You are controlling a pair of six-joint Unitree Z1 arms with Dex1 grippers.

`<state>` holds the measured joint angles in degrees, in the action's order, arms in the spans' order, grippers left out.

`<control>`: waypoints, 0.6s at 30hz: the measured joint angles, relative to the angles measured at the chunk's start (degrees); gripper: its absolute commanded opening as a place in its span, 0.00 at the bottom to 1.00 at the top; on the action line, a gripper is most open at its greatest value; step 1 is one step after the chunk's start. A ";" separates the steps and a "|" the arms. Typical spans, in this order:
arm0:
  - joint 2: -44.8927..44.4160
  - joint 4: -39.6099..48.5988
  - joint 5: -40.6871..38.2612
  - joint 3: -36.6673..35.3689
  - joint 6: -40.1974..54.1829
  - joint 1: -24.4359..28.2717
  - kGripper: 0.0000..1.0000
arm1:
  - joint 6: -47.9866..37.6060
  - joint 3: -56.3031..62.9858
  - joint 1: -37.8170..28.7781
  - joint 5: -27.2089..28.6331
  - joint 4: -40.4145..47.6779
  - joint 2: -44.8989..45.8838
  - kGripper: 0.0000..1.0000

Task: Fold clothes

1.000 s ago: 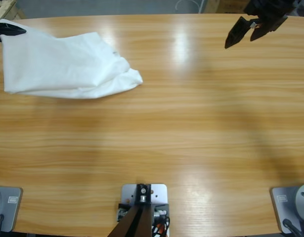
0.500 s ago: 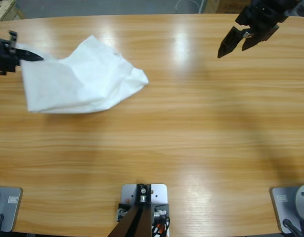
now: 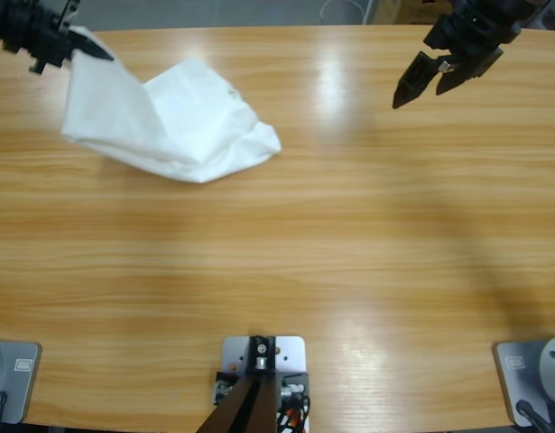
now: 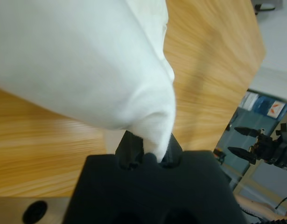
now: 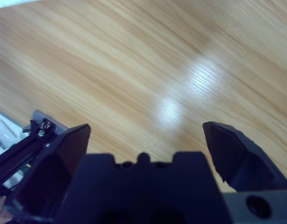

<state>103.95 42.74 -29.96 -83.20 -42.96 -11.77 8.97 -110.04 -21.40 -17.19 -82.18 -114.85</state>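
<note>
The white T-shirt [image 3: 173,122] lies bunched at the far left end of the wooden bench [image 3: 331,253], with 1 corner lifted off the surface by the left gripper [image 3: 78,45]. In the left wrist view its jaws are clamped together on a small pinch of cloth [image 4: 150,135], and the rest of the shirt hangs from that pinch.

The right gripper [image 3: 423,78] hovers above bare wood at the far right end, jaws wide apart and holding nothing, well apart from the shirt.

The main risk, as I judge it, is the thin pinch: a quick pull could let the cotton slip out and drop the shirt in a heap. With only 1 corner held, the shirt may also drag, staying bunched rather than spreading flat. It also sits near the far edge and could slide off.
</note>
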 measured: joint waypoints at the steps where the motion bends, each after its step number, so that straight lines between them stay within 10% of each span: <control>1: 1.17 1.21 0.00 -2.17 0.27 -0.76 0.00 | 0.06 0.00 -0.02 -0.11 0.06 0.00 0.99; 18: 11.64 9.64 0.00 -11.92 0.53 -5.62 0.00 | 0.20 0.00 -0.73 -0.96 0.19 -0.01 0.99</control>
<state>115.59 52.38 -29.95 -95.12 -42.43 -17.40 9.17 -110.03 -22.13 -18.16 -81.99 -114.86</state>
